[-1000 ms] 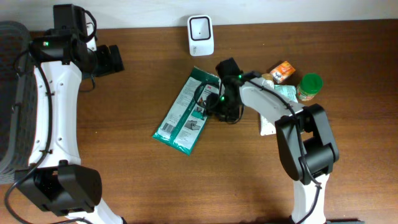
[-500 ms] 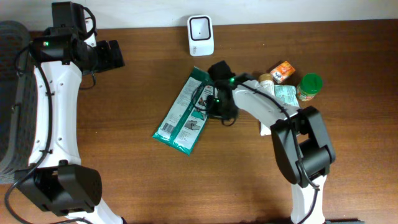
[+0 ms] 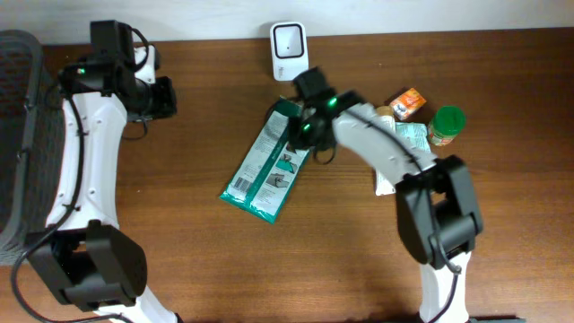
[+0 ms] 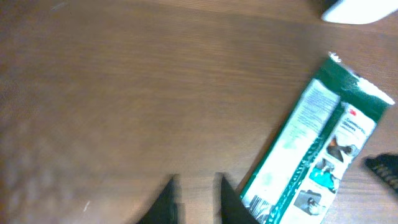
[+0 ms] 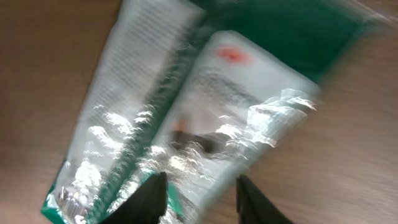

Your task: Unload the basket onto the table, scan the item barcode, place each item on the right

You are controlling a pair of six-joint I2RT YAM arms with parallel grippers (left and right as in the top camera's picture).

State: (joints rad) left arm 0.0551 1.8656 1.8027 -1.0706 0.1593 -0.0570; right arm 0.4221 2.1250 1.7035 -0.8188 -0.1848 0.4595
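Note:
The item, a flat green and white package (image 3: 267, 163), lies slantwise on the wooden table below the white scanner (image 3: 289, 51). A barcode shows at its lower end in the left wrist view, on the package (image 4: 317, 149). My right gripper (image 3: 301, 133) hovers over the package's upper right end. It is open in the blurred right wrist view, where the gripper (image 5: 202, 199) has one finger over the package (image 5: 186, 118) and the other over bare wood. My left gripper (image 3: 166, 97) is far left, and in its wrist view the gripper (image 4: 199, 200) holds nothing, its fingers a narrow gap apart.
Right of the package lie an orange box (image 3: 408, 102), a green-lidded jar (image 3: 446, 126) and a white and green packet (image 3: 399, 148). A grey basket (image 3: 16, 144) stands at the table's left edge. The scanner's corner (image 4: 360, 9) shows in the left wrist view.
My right gripper slid up along the package toward the scanner. The left arm shifted slightly right and down, and its fingers drew close together. The package stayed put.

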